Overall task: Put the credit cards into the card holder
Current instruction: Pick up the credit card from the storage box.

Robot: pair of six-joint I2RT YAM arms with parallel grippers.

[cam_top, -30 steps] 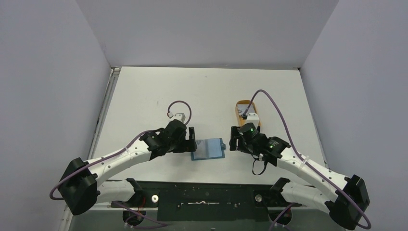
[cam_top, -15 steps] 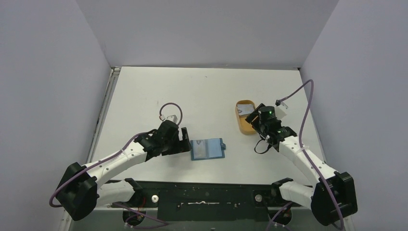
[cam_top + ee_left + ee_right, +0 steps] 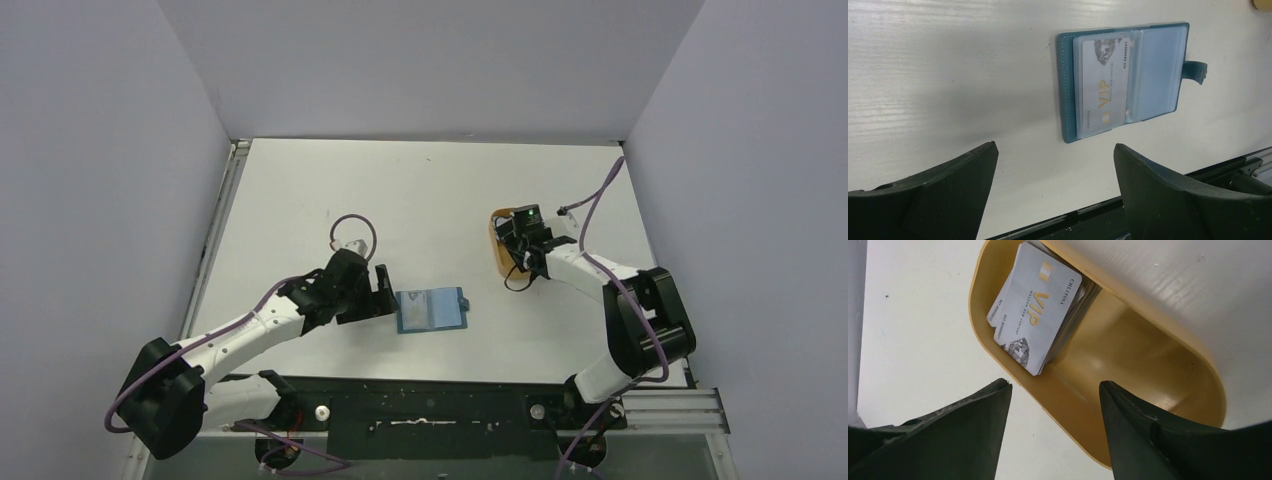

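**Worktop** (image 3: 420, 190): white and flat, with walls along the far, left and right edges.

**Left arm** (image 3: 250, 330): reaches from the near-left corner toward the middle of the near edge. The left gripper (image 3: 1054, 150) is just to the left of the card holder. Its jaws are spread wide with nothing between them, and they do not touch the holder.

**Right arm** (image 3: 610, 285): folds back from the near-right corner toward the right half of the worktop. The right gripper (image 3: 1054, 384) hangs over the tray with its jaws well apart. It holds nothing.

**Tray** (image 3: 1148, 405): orange and oval. It stands right of centre, about midway between the near and far edges.

**Card holder** (image 3: 1168, 60): a teal folding wallet lying open and flat close to the middle of the near edge. Its clear sleeves face up.

**Credit cards** (image 3: 1035, 310): a stack of silver-grey cards marked "VIP", leaning in one end of the tray. A single card (image 3: 1103, 82) of the same kind sits in the left-hand sleeve of the holder.

**Tab** (image 3: 1198, 71): a snap strap sticking out from the holder's right edge.
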